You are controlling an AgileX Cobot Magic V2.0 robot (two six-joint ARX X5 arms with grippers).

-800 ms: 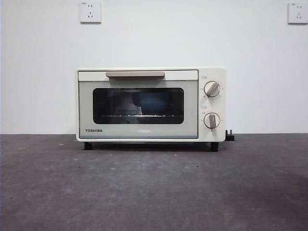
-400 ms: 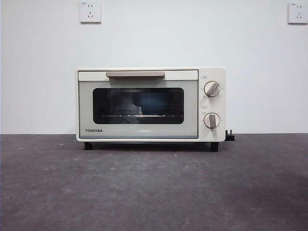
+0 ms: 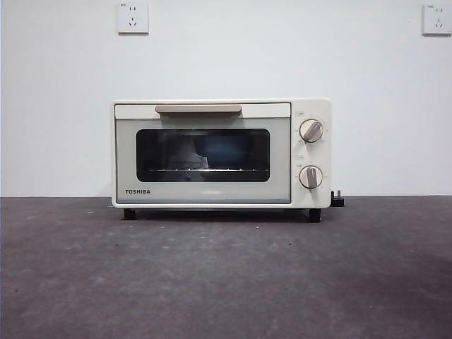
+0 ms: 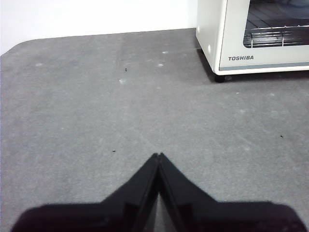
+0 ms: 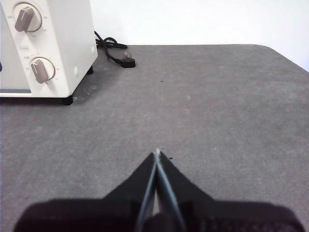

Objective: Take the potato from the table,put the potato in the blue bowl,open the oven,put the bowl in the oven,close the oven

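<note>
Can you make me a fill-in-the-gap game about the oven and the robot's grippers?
1. The door of the oven is ____.
2. Through the dark glass you can see something coloured ____ on the rack.
3. The oven has ____ round knobs, one above the other.
4. The left gripper and the right gripper both hang over the table with their jaws ____.

Missing words: shut; blue; two; shut

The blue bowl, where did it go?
The blue bowl is inside the oven, seen in the front view through the dark glass of the shut door, sitting on the wire rack right of the window's middle.
</note>
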